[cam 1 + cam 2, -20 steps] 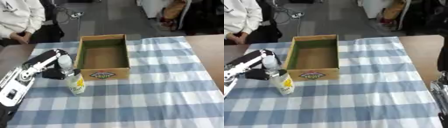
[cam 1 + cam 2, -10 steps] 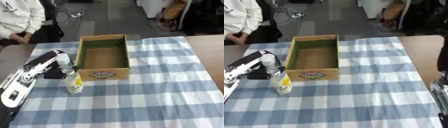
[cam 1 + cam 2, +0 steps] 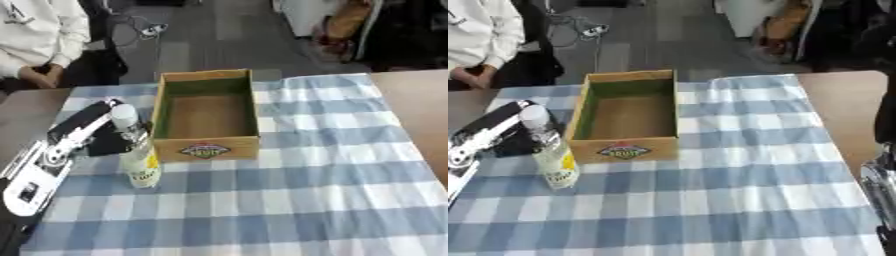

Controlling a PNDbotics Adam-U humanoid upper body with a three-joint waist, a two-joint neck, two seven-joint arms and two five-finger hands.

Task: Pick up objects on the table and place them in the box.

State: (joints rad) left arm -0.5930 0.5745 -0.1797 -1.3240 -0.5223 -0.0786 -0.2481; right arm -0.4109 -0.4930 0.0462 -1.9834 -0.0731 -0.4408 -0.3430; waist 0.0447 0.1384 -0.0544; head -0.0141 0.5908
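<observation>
Bottle (image 3: 136,152): 1 clear plastic one with a white cap, upright on the desk (image 3: 332,200), just left of the box (image 3: 207,116).
Handling: we'd guess light, smooth, tippy; take it mid-body.
Left hand (image 3: 105,139): right behind it; we can't tell if the fingers wrap it.
In the way: the box's near wall.

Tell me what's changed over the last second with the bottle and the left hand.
The left hand, curled round the bottle, has carried it slightly farther along the table, upright, beside the box's front left corner. The grip hasn't changed. The box hasn't moved and holds nothing.
</observation>
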